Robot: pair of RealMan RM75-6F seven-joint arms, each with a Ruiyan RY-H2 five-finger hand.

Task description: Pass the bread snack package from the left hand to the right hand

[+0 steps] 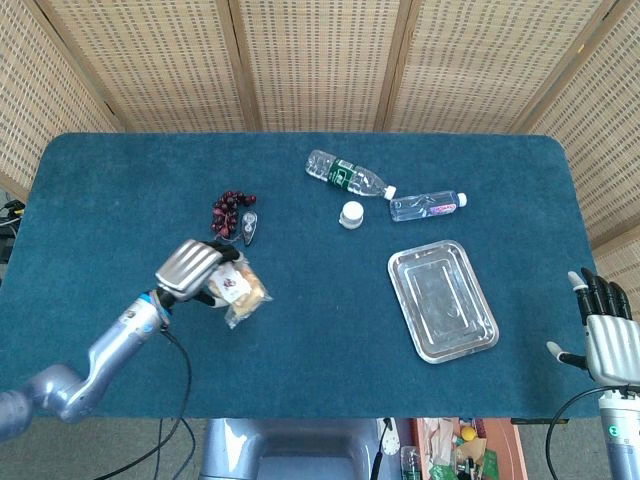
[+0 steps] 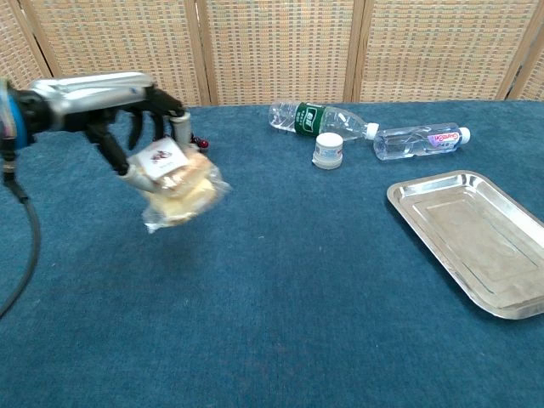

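Observation:
My left hand (image 1: 195,270) (image 2: 119,106) grips the bread snack package (image 1: 243,292) (image 2: 177,187), a clear wrapper with pale bread and a white label. The package hangs lifted above the blue table (image 1: 320,330), left of centre. My right hand (image 1: 608,335) is at the table's right edge, off the cloth, fingers spread and empty. It shows only in the head view.
A bunch of dark grapes (image 1: 231,210) lies behind my left hand. Two water bottles (image 1: 346,177) (image 1: 425,206) and a small white jar (image 1: 351,214) lie at the back centre. A steel tray (image 1: 442,300) (image 2: 476,238) sits on the right.

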